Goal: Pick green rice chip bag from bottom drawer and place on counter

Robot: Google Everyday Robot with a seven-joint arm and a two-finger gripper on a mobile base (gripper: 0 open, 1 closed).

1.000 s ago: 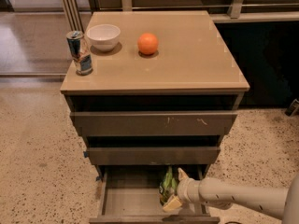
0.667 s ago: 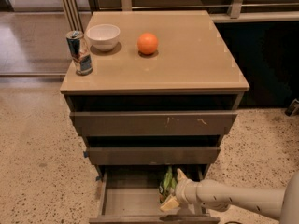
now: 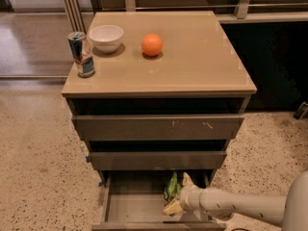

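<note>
The green rice chip bag [image 3: 170, 189] stands in the open bottom drawer [image 3: 130, 207], near its right side, partly hidden under the middle drawer. My gripper [image 3: 176, 199] reaches in from the right at the end of my white arm [image 3: 236, 207] and sits against the bag's right and lower side. The beige counter [image 3: 192, 57] tops the cabinet above.
On the counter's left stand a silver-blue drink can [image 3: 82, 54] and a white bowl [image 3: 106, 37], with an orange [image 3: 152, 44] near the middle. The top drawer [image 3: 159, 127] with a scratched front and the middle drawer [image 3: 157, 160] jut out slightly above the bag. Speckled floor surrounds the cabinet.
The arm and gripper have shifted slightly left and deeper toward the bag. The bag stays in the drawer.
</note>
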